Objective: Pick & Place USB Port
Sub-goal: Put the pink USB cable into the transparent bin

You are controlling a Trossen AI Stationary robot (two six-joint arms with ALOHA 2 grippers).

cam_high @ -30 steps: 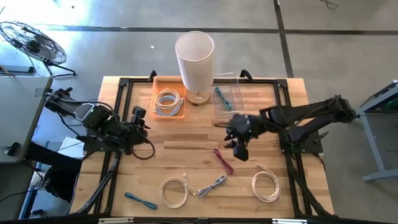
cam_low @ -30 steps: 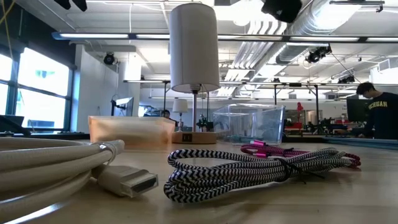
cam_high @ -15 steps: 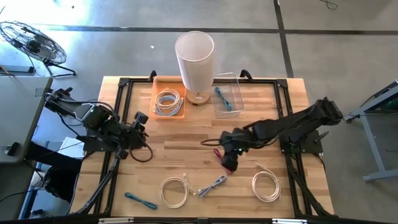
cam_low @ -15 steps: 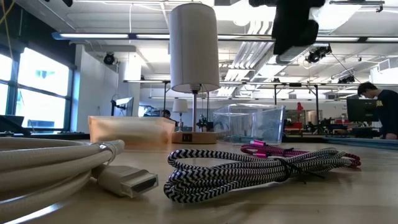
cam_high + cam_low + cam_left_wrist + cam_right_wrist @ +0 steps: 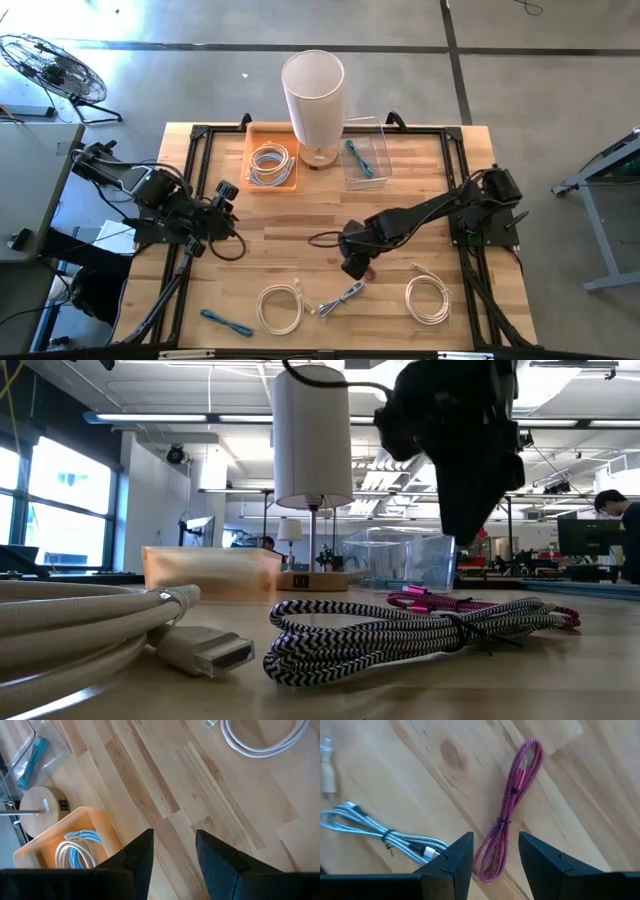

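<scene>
The lamp (image 5: 313,95), a tall white cylinder shade on a round wooden foot, stands at the far edge of the slatted wood table (image 5: 300,235), and everything else sits around it. Just left of its foot is a shallow orange tray (image 5: 250,160) holding a white and pale-blue coil (image 5: 269,164). Just right of the foot is a clear plastic bin (image 5: 380,158) with a teal cable (image 5: 359,158) inside.

Well in front of the lamp, toward the table's middle, the right gripper (image 5: 356,262) hangs over the pink cable (image 5: 506,820), a braided cord folded into a long thin loop and pinched at its waist by a tie. Its fingers (image 5: 454,857) stand apart with the loop's lower end showing in the gap; nothing is held. The pink cable lies flat on the wood.

Nearer the front edge than the pink cable lies a black-and-white braided cable (image 5: 342,297), bundled and tied. On either side of it are smooth cream coils, one left (image 5: 280,307) and one right (image 5: 428,298). A second teal cable (image 5: 225,322) lies at the front left.

The left gripper (image 5: 222,200) waits well left of the lamp, over the table's left side, fingers (image 5: 137,855) parted and empty.
</scene>
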